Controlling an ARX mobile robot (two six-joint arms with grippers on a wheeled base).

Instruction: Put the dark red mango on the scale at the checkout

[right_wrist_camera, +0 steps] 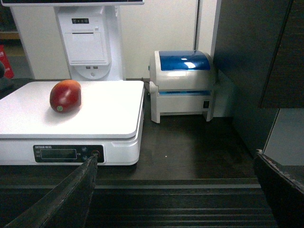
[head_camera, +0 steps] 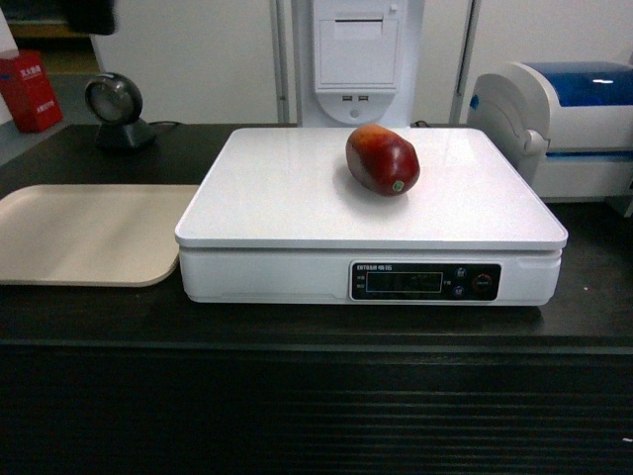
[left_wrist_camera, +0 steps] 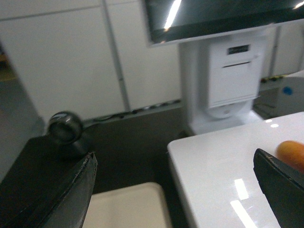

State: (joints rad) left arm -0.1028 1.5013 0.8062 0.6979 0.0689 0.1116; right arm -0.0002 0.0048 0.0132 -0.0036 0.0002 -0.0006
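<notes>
On the flat white glossy scale [head_camera: 297, 198], right of centre, rests the glossy dark red mango [head_camera: 382, 160]; left gripper [left_wrist_camera: 175, 190] and right gripper [right_wrist_camera: 175, 190] jaws both spread, empty.

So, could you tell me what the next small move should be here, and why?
Probably none beyond keeping both arms back: the dark red mango already lies on the scale atop the checkout, free of any gripper. The left gripper and right gripper are open and empty.
</notes>
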